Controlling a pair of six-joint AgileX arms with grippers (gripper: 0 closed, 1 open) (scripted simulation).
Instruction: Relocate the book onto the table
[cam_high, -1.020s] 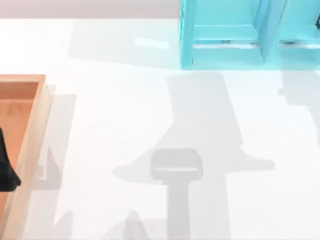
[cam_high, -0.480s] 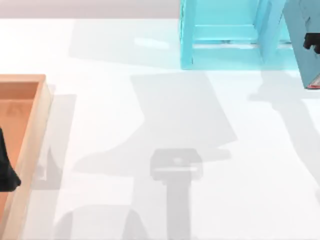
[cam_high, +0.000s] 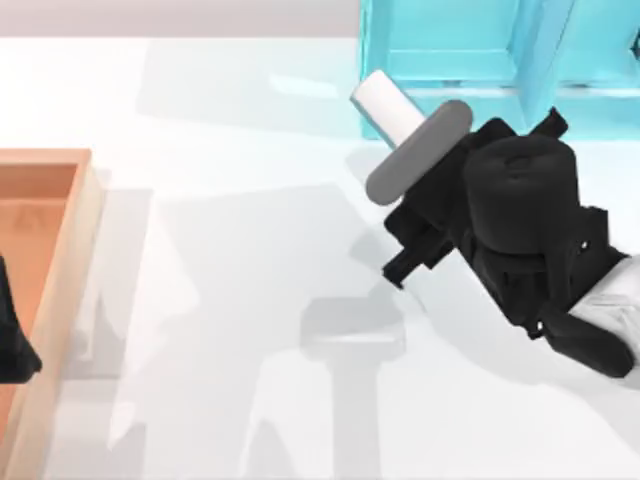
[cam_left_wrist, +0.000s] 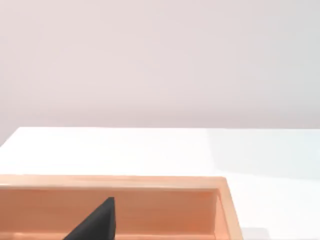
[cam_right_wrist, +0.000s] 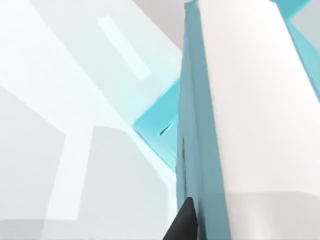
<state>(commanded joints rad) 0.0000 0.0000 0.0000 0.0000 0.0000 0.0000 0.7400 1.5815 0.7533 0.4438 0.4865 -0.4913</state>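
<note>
With the right gripper (cam_right_wrist: 186, 220) pinching the book (cam_right_wrist: 240, 115) aloft before the light blue shelf unit (cam_high: 450, 60), lower it flat onto the white table (cam_high: 230, 250) clear of the wooden tray (cam_high: 55, 250) before spreading the fingers.

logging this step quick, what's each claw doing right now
Left claw: parked over the wooden tray; open or closed cannot be told.
Right claw: closed, holding the book.
</note>
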